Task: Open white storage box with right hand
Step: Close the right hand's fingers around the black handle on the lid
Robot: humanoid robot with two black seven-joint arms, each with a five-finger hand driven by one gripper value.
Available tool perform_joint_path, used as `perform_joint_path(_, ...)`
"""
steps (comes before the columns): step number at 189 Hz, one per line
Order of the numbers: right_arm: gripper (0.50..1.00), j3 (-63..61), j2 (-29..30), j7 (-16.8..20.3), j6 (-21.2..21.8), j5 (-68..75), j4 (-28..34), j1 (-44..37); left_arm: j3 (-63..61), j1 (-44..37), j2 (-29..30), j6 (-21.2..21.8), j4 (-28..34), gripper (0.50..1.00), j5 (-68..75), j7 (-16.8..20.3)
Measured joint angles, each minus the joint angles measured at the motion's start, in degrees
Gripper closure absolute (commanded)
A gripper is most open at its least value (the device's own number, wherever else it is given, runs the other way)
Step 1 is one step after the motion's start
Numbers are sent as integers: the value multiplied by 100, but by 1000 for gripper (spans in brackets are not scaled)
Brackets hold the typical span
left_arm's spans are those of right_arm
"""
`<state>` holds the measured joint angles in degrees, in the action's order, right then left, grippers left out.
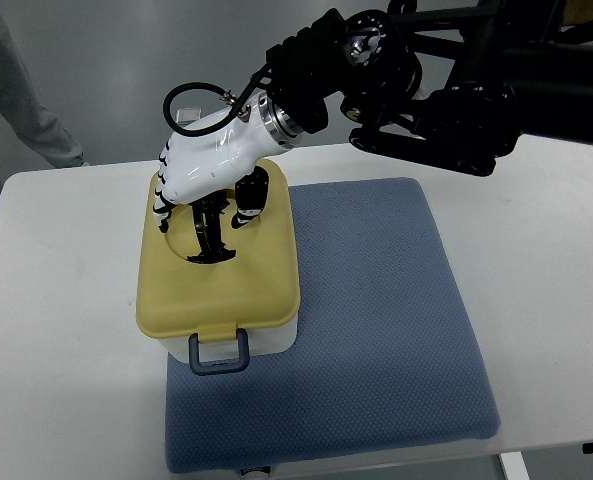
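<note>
The storage box [244, 345] has a white base and a pale yellow lid [261, 280]. It stands on the left part of a blue mat, and a grey-blue latch [219, 353] hangs at its front edge. The lid lies flat on the base. My right hand [214, 225], white with dark finger joints, comes down from the upper right onto the back half of the lid. Its fingers [212, 240] curl down into a round recess in the lid top, with the thumb [248, 205] beside them. They pinch nothing yet: the lid's black handle is in plain view between them and the thumb. The left arm is out of view.
A blue padded mat [376, 320] covers the middle of the white table [56, 300]. The black forearm [446, 80] spans the upper right. A person's trouser leg [16, 80] stands beyond the table's far left corner.
</note>
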<state>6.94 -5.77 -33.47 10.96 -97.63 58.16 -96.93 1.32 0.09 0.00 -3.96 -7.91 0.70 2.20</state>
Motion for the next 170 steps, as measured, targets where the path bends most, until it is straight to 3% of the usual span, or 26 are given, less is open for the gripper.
perform_joint_path(5,742,0,0,6,-3,-1,-8,2,0,0,0,0,0,500,0,0)
perform_joint_path(48,750,9,5,25,-13,-11,-73,38,0,0,0,0,0,500,0,0)
perform_joint_path(82,920,9,6,25,-14,-11,-85,30,0,0,0,0,0,500,0,0)
perform_joint_path(108,991,9,-15,20,-7,-10,-86,-5,0,0,0,0,0,500,0,0)
perform_joint_path(170,1000,1,-7,8,-6,-2,-79,-11,1,0,0,0,0,500,0,0)
